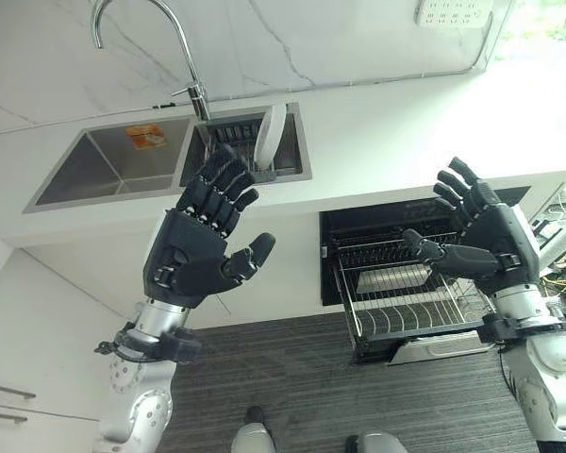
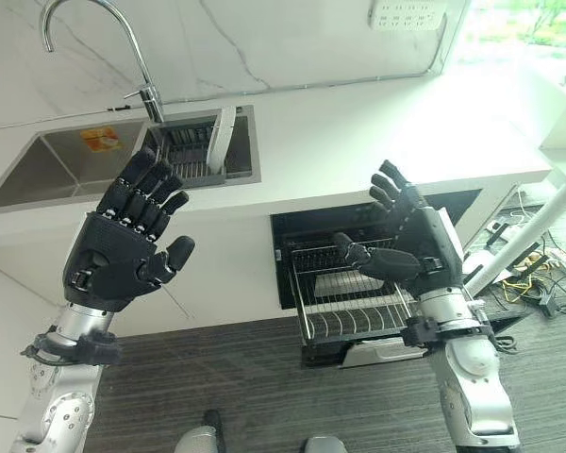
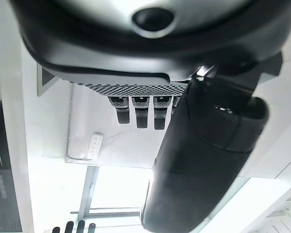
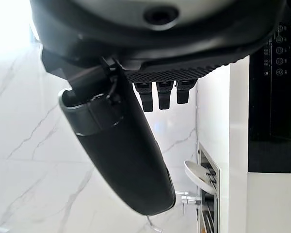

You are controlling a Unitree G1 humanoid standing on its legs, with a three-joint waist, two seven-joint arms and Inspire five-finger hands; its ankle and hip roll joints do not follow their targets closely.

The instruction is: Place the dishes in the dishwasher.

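Your two head views look down from above and a little apart at the same stretch: the surface (image 1: 406, 123) with its sink (image 1: 123, 165), and the open dishwasher (image 2: 358, 293) below. Your left wrist view sits tight against the left hand (image 3: 203, 160), facing along its fingers (image 3: 140, 114) towards the wall. Your right wrist view does likewise past the right hand (image 4: 116, 150), catching the sink's plate (image 4: 196, 174).

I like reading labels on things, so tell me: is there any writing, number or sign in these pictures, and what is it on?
No text can be read anywhere.
Orange sticker in the left sink basin: print too blurred to read.
Dishwasher control panel: small round symbols, too small to make out.
White wall socket plate: holes, no legible marks.
Left hand and right hand: no markings seen.
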